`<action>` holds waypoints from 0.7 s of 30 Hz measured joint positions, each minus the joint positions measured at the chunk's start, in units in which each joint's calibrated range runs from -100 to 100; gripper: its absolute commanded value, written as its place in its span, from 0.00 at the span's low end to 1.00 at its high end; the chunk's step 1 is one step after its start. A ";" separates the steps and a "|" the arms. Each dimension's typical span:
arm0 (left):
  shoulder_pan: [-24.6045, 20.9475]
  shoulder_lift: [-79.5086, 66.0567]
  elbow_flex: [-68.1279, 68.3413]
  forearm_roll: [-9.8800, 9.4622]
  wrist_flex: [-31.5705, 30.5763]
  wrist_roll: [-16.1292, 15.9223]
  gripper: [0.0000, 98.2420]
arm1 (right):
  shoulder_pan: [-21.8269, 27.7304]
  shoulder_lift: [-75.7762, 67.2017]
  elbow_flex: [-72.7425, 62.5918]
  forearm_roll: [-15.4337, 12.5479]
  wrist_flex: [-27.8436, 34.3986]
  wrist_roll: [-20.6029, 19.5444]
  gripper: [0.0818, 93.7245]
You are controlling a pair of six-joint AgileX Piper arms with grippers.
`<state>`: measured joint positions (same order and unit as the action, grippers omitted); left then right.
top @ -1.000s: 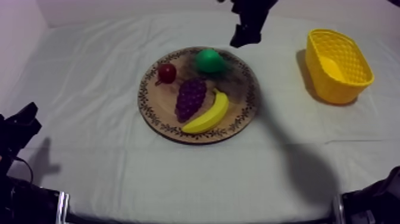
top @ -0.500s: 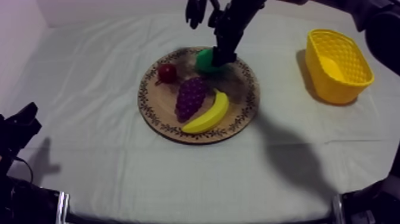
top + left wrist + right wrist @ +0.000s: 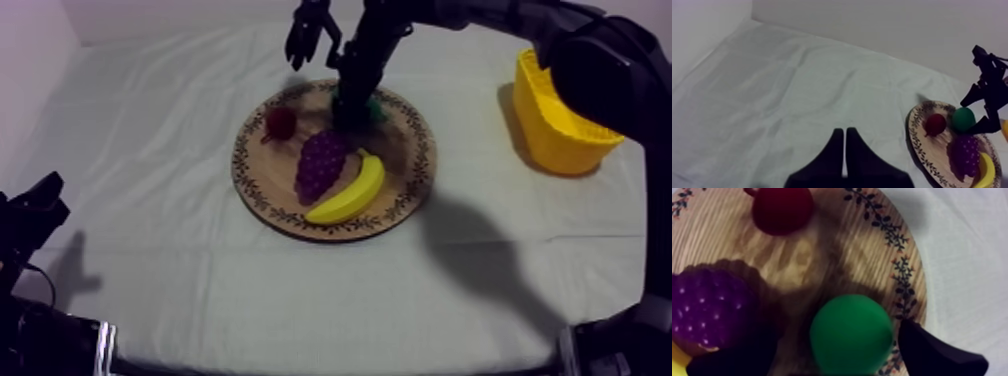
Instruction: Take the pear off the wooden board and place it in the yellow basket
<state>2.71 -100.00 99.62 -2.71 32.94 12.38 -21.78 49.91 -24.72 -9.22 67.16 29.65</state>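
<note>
Grey-white cloth covers the counter [image 3: 150, 270], wall plain behind. Round wooden board [image 3: 402, 150] sits mid-counter.

- Pear [image 3: 852, 333], green, lies on the board near its patterned rim, at the edge farthest from the banana [image 3: 350, 190]. Grapes [image 3: 320, 165] lie between pear and banana; the small red fruit [image 3: 280, 122] is on the board just beside the pear.
- Right end effector [image 3: 348, 105] is down over the board with fingers apart, one on each side of the pear. Nothing gripped yet, by the look of it.
- Left end effector [image 3: 844, 132] has its fingers pressed together on nothing, over bare cloth, well apart from the board.
- Yellow basket [image 3: 565, 140] stands well apart from the board, on the right arm's side.

Progress, as I judge it: the approach is made. Closing, lifting, carrying and dropping into the basket are all left.

Hard to read: from above, the arm covers nearly all of the pear and cuts across the basket's far rim. Whether either finger touches the pear I cannot tell; the wrist view suggests a gap on the grapes' side. Basket contents unclear.
</note>
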 measured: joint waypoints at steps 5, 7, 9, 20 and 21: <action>0.00 0.00 0.00 0.00 0.00 0.00 0.00 | 0.30 1.72 -1.82 0.57 -0.63 -1.05 0.72; 0.00 0.00 0.00 0.00 0.00 0.00 0.00 | 0.47 2.14 -2.51 0.69 -0.63 -1.36 0.70; 0.00 0.00 0.00 0.00 0.00 0.00 0.00 | 0.74 2.58 -3.06 0.69 -0.26 -1.42 0.66; 0.00 0.00 0.00 0.00 0.00 0.00 0.00 | 1.49 3.33 -2.33 0.59 0.09 -1.02 0.43; 0.00 0.00 0.00 0.00 0.00 0.00 0.00 | 1.54 3.33 -2.26 0.59 0.09 -0.77 0.42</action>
<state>2.71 -100.00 99.62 -2.71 32.94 12.38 -20.25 53.24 -26.98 -8.62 67.26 28.88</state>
